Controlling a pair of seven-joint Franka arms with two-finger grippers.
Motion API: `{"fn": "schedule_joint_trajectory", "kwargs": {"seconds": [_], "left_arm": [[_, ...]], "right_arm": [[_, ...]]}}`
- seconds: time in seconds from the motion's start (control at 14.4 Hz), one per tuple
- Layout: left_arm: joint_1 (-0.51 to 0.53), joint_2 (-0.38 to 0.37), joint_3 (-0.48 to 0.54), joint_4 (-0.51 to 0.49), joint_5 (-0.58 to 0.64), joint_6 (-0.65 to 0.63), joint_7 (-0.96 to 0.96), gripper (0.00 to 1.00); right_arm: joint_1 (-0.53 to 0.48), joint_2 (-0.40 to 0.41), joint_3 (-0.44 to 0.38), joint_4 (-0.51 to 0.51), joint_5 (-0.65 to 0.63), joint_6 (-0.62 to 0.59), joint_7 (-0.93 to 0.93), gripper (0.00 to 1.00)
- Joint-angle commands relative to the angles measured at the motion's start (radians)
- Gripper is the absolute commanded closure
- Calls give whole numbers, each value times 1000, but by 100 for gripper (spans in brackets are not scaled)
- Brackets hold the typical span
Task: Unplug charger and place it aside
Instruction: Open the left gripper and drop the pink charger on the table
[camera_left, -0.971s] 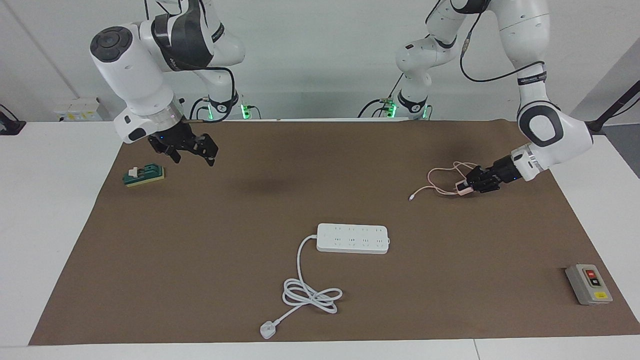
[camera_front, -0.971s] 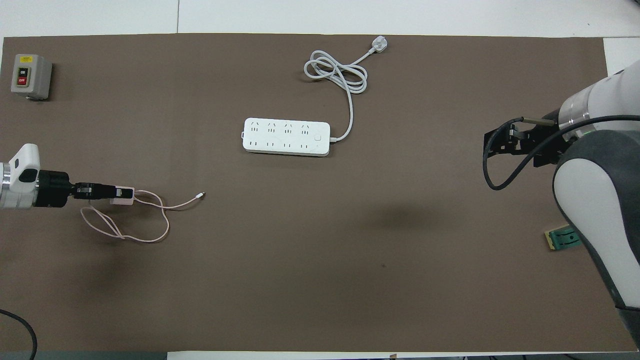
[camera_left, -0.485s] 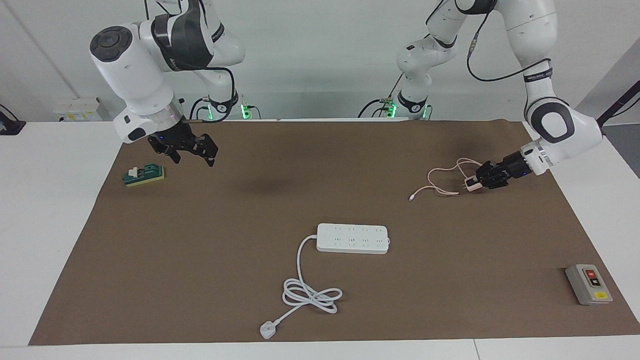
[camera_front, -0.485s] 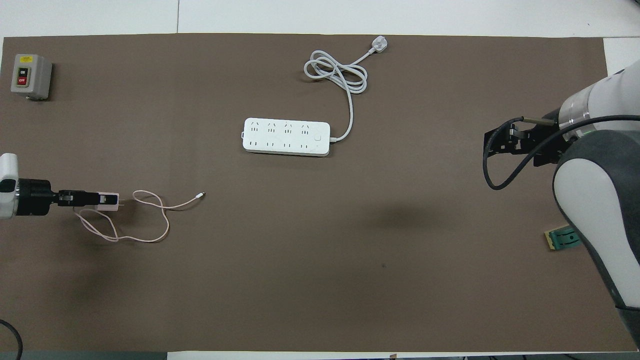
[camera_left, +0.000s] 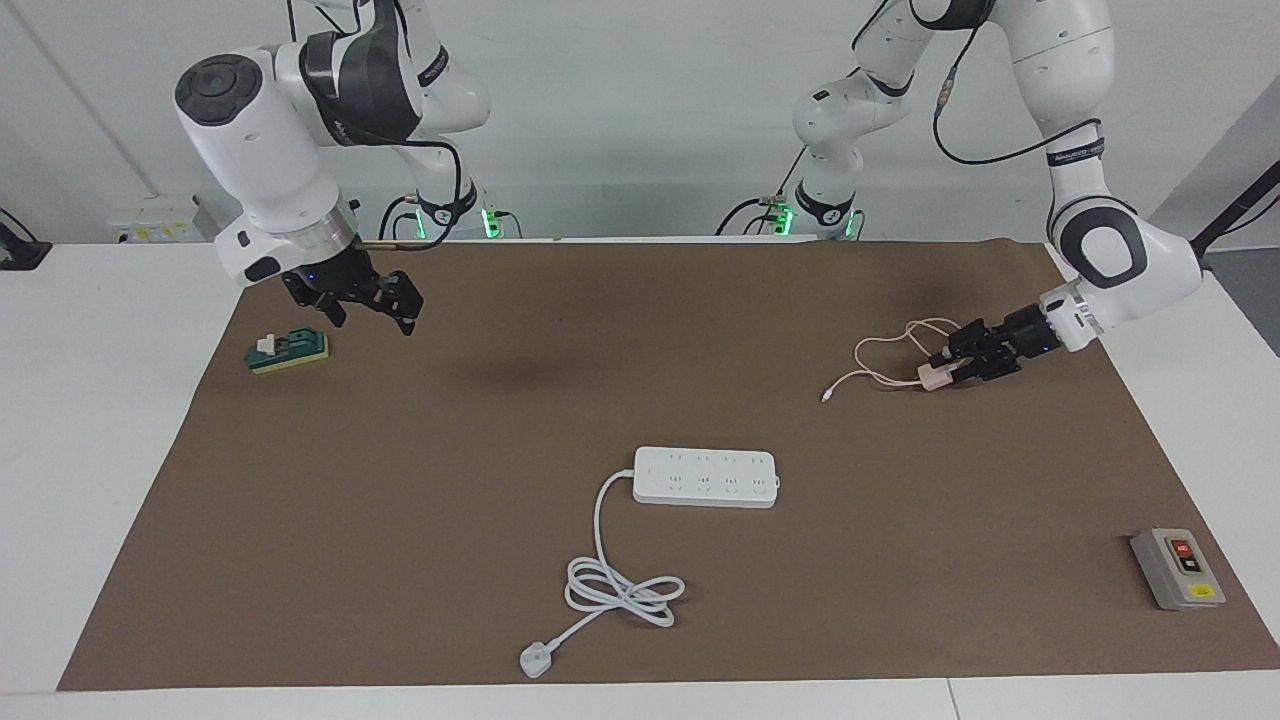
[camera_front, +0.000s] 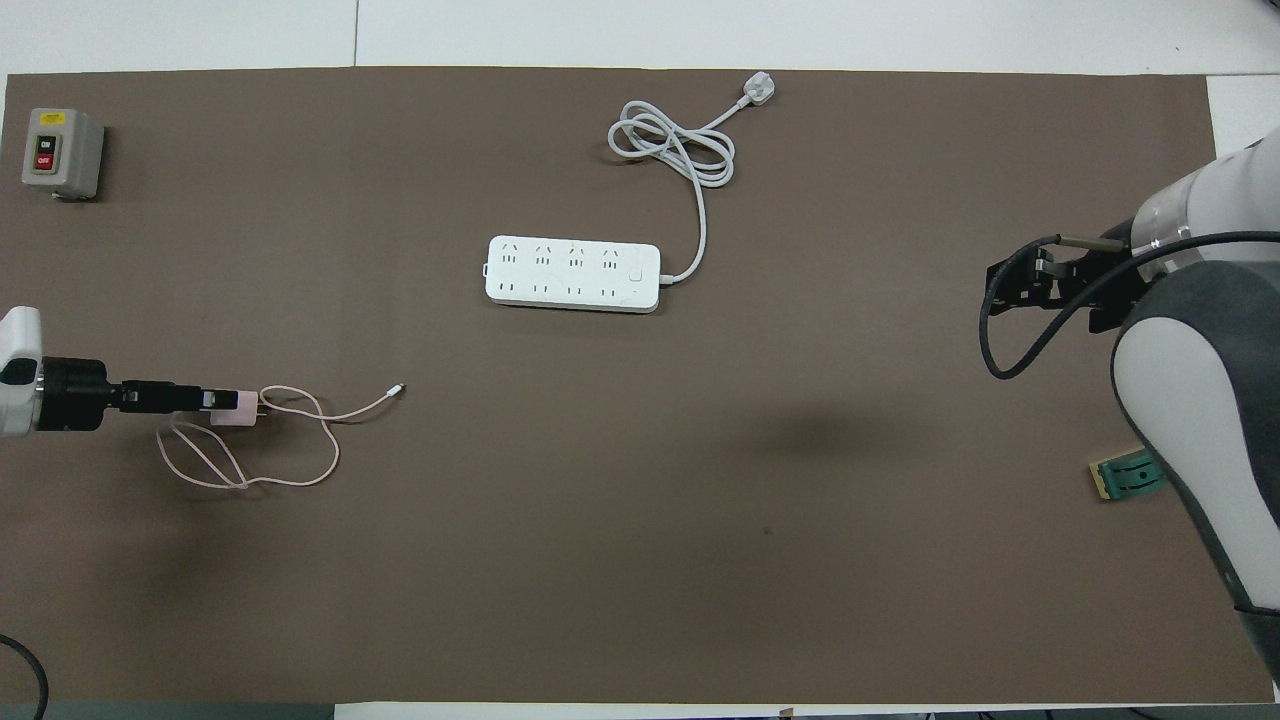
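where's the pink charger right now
The charger lies on the brown mat toward the left arm's end, at the left gripper tips, nearer the robots than the power strip.

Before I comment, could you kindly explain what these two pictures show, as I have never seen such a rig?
Two white robot arms work at a table with a brown mat. One picture faces them from across the table; the other looks down from above their end. On the mat lie a white power strip, nothing plugged in, a grey switch box and a green block. The left pincer is at the pink charger on the mat; whether it grips it is unclear. The right pincer waits in the air near the green block.
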Motion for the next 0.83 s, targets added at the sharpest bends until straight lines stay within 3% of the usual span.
{"fn": "schedule_joint_trajectory", "kwargs": {"seconds": [0.0, 0.35, 0.49, 0.76], "left_arm": [[-17, -40, 5, 40, 96, -22, -76, 0], [-30, -108, 1, 250, 296, -192, -296, 0], [-57, -103, -1, 410, 387, -312, -484, 0], [-108, -109, -4, 577, 467, -432, -848, 0]], "right_arm": [[-35, -7, 15, -9, -15, -1, -25, 0], [-81, -6, 62, 1, -15, -7, -24, 0], [-84, -3, 61, 6, -14, 3, -25, 0], [-87, 2, 17, 9, -3, 6, -76, 0]]}}
